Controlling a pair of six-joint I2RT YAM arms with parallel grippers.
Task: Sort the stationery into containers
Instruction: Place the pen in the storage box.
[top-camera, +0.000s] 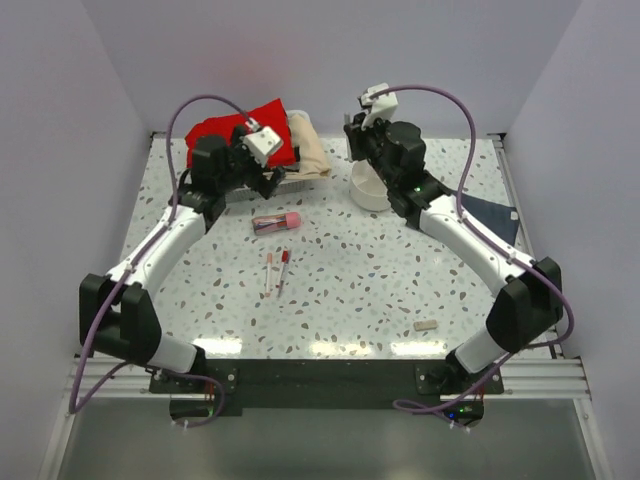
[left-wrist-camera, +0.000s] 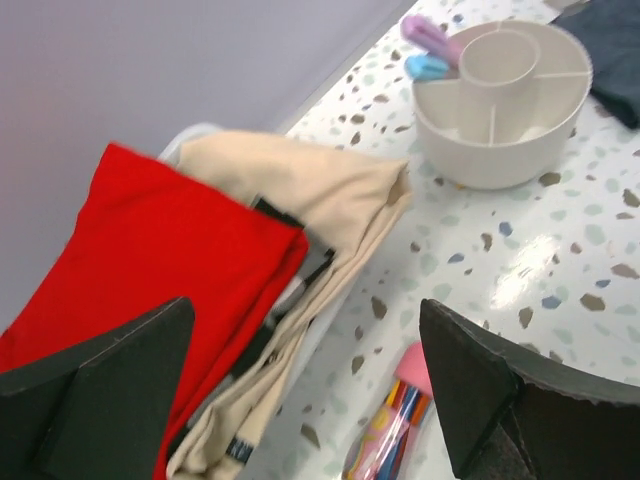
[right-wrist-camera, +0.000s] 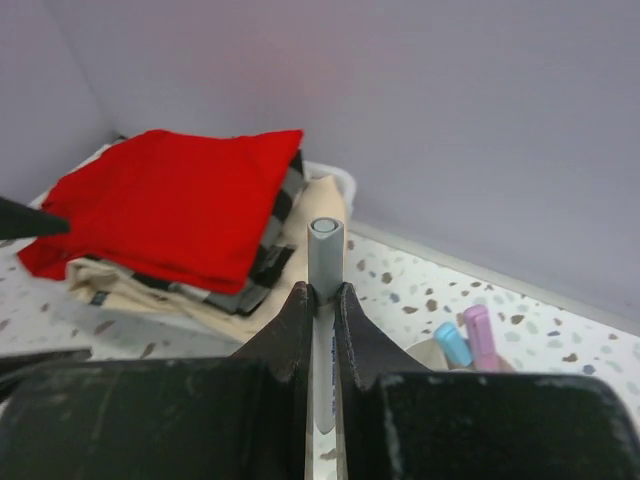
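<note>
The white round organiser (top-camera: 368, 194) stands at the back right of centre and shows in the left wrist view (left-wrist-camera: 500, 110), with a pink marker (left-wrist-camera: 430, 38) and a blue marker (left-wrist-camera: 428, 68) at its far side. My right gripper (top-camera: 356, 140) hovers over it, shut (right-wrist-camera: 325, 295) on a grey-capped white pen (right-wrist-camera: 325, 248). My left gripper (top-camera: 274, 182) is open and empty (left-wrist-camera: 300, 400) just behind the pink-capped clear tube (top-camera: 277, 221), which also shows in the left wrist view (left-wrist-camera: 398, 420). Two red-and-white pens (top-camera: 277, 268) lie mid-table. A beige eraser (top-camera: 426, 325) lies front right.
A red cloth (top-camera: 245, 135) lies on folded beige and striped cloths (left-wrist-camera: 310, 190) in a tray at the back left. A dark blue-grey cloth (top-camera: 492, 215) lies under the right arm. White walls enclose the table on three sides.
</note>
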